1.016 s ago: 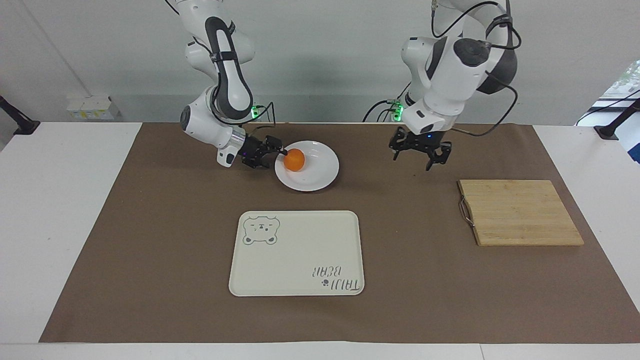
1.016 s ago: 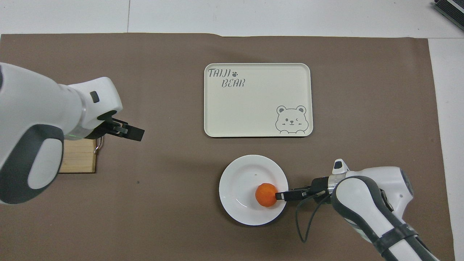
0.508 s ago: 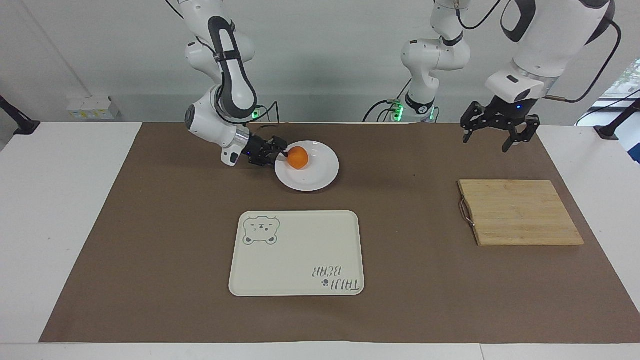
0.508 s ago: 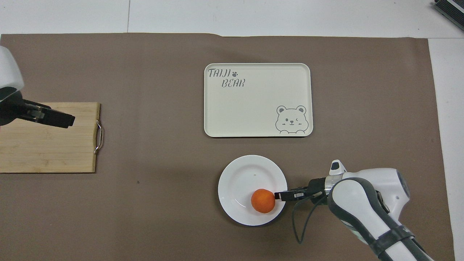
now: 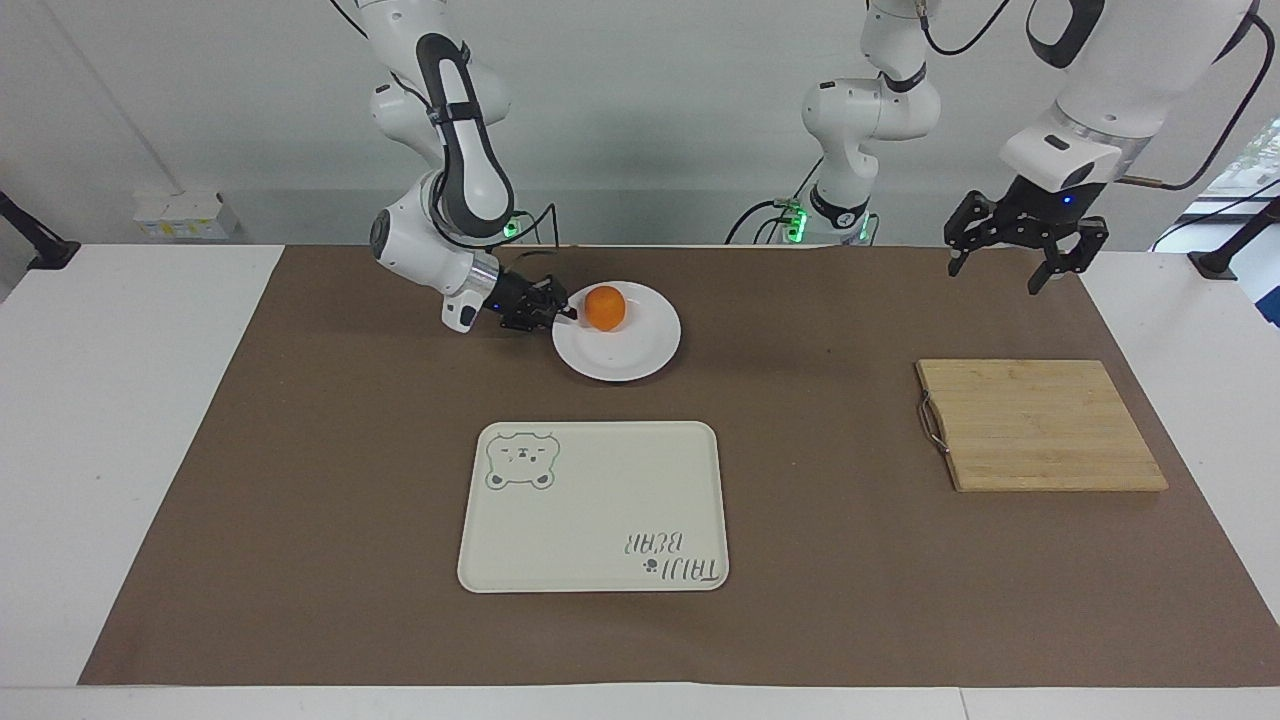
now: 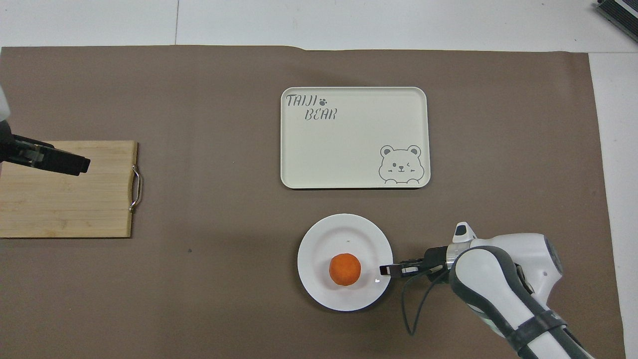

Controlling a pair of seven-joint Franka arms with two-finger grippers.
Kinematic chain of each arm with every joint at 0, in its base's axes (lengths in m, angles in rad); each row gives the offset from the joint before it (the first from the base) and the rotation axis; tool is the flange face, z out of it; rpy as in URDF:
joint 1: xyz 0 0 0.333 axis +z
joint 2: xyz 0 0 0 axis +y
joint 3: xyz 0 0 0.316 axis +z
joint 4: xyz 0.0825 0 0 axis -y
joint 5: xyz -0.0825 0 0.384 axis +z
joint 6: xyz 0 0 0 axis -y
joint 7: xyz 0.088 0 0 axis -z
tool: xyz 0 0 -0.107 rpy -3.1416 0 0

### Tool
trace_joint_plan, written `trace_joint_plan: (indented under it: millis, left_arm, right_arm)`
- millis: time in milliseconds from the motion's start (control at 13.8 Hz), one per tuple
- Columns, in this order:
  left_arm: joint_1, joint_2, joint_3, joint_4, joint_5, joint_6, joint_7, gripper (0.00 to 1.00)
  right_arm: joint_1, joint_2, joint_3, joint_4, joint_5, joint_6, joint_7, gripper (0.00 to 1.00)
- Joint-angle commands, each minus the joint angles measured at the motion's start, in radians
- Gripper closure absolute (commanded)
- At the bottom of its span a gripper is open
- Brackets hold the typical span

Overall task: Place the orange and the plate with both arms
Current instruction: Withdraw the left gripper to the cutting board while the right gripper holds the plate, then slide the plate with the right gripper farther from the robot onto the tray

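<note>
The orange (image 5: pixel 605 307) sits on the white plate (image 5: pixel 645 355), with the bear tray (image 5: pixel 600 520) farther from the robots. The right gripper (image 5: pixel 567 312) pinches the plate's rim. The left gripper (image 5: pixel 1018 240) hangs open near the bamboo cutting board (image 5: pixel 1040 425) (nothing blocks it).

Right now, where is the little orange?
The orange sits on the white plate, apart from the right gripper at the plate's rim, nearer to the robots than the bear tray.
</note>
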Motion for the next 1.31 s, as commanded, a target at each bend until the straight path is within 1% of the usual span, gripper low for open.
trace_joint_plan:
  millis: [0,73,435,871,1089,1234]
  left_arm:
    - [0.007,0.014,-0.007,0.03,0.034,-0.031,0.019,0.0]
    - [0.007,0.011,-0.007,0.027,0.034,-0.031,0.023,0.0]
    - [0.009,0.009,-0.007,0.024,0.032,-0.043,0.034,0.0]
    - [0.012,0.018,-0.007,0.032,0.028,-0.053,0.031,0.0]
    - [0.01,0.017,-0.007,0.029,0.034,-0.051,0.024,0.0]
    - [0.009,0.003,-0.007,0.008,0.039,-0.063,-0.013,0.0]
  right_arm:
    - [0.009,-0.003,0.001,-0.006,0.033,0.018,0.019,0.98]
    - [0.009,-0.001,0.001,-0.005,0.033,0.016,0.027,1.0]
    - [0.001,0.014,0.001,0.021,0.033,-0.003,0.042,1.0]
    - [-0.04,0.002,-0.005,0.105,0.033,-0.135,0.102,1.0]
    - [-0.071,-0.001,-0.008,0.173,0.033,-0.221,0.16,1.0]
    - [-0.095,0.002,-0.008,0.219,0.031,-0.269,0.176,1.0]
